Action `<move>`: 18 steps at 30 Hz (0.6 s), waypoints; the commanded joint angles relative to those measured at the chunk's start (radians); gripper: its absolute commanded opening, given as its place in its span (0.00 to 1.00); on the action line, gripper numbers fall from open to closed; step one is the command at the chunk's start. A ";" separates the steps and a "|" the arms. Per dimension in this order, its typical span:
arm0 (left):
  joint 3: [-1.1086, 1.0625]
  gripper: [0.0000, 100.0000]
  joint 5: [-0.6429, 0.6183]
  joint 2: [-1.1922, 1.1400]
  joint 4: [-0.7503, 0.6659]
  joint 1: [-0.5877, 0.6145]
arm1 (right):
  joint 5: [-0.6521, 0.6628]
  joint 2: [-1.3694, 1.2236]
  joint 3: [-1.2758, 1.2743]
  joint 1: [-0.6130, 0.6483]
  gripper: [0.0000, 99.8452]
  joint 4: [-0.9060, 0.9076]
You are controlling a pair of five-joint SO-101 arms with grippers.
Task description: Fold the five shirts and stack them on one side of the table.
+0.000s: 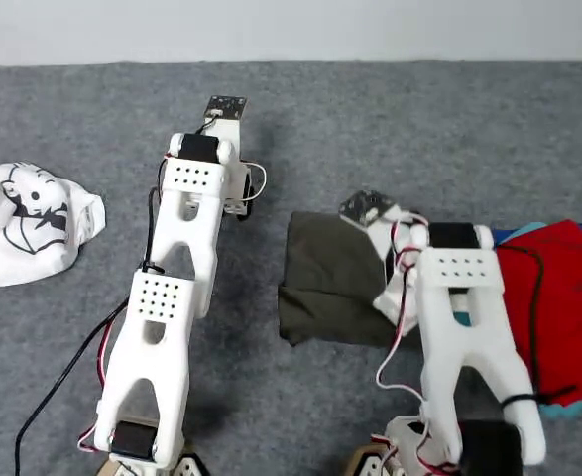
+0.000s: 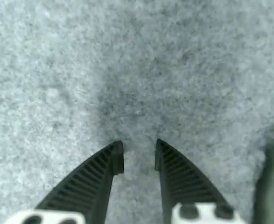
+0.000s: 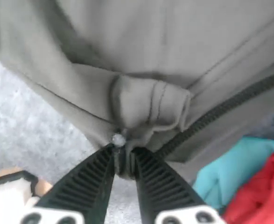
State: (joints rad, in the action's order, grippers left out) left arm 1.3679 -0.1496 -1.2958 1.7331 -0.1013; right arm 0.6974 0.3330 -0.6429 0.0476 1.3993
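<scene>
Currently pinching a small bunched hem of the olive shirt [image 3: 141, 56] in the right gripper [image 3: 124, 161], at the right edge of the folded piece. Thin bite: likely to slip out under drag, or to pull the fold open. Touching on the right, teal shirt [image 3: 221, 175] and red shirt [image 1: 553, 297]; could snag and get dragged along. Holding the left gripper [image 2: 139, 156] narrowly parted, empty, over bare table [image 1: 300, 139]. Not yet folded, far left: crumpled white shirt [image 1: 28, 223].
</scene>
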 commanded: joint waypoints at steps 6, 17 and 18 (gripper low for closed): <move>0.033 0.12 -0.005 0.006 0.005 0.003 | -0.028 0.071 -0.078 -0.031 0.14 -0.007; 0.033 0.12 -0.005 0.005 0.006 0.002 | -0.241 0.217 0.028 -0.133 0.24 -0.094; 0.033 0.12 -0.005 0.005 0.008 0.002 | -0.265 0.202 0.031 -0.133 0.24 -0.151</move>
State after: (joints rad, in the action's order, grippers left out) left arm 1.3679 -0.1496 -1.2958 1.7331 -0.1013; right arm 0.5132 0.5263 -0.6659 -0.0752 1.3548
